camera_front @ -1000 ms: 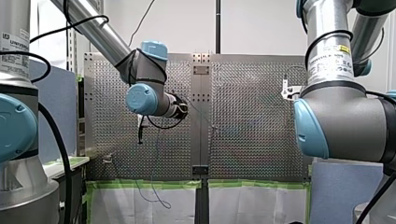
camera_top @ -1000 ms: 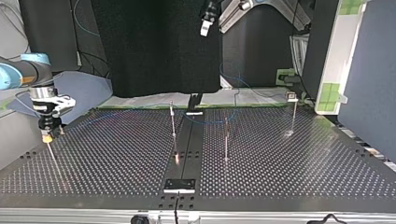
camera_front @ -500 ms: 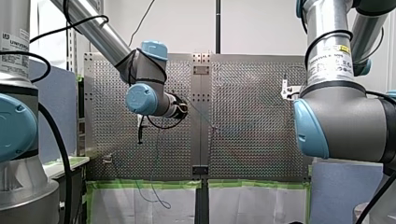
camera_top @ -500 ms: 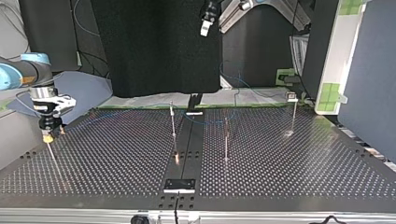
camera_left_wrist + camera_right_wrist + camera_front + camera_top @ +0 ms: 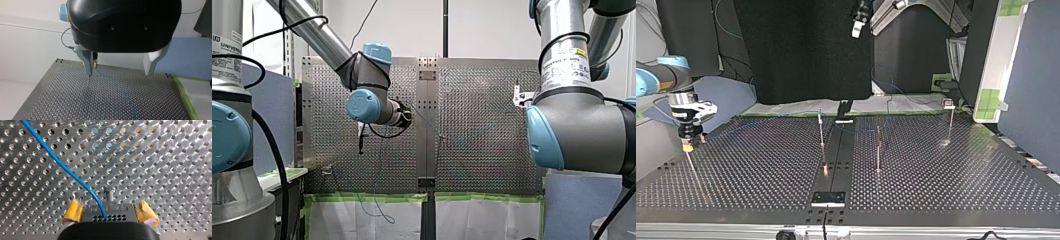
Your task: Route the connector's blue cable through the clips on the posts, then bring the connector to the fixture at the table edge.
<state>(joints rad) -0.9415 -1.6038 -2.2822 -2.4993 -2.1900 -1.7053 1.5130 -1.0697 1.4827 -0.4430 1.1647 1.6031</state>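
1. Right wrist view: my right tool (image 5: 110, 215) is clenched on the grey connector (image 5: 110, 208), its yellow pads (image 5: 72, 212) against the connector's sides. The blue cable (image 5: 62, 167) leaves the connector across the desk (image 5: 961, 190).
2. Top view: that tool sits well left of the centre strip (image 5: 836, 155), above a thin post (image 5: 691, 165) near the desk edge.
3. My left tool (image 5: 119, 73) is released, fingers wide apart, raised high beyond the strip.
4. Judgement: connector delivery appears in hand. Clip seating on the posts (image 5: 878, 150) flanking the strip cannot be confirmed. The next move calls for a slow, aligned descent.
5. Surface: perforated metal. A black drape (image 5: 801, 50) hangs behind the strip.
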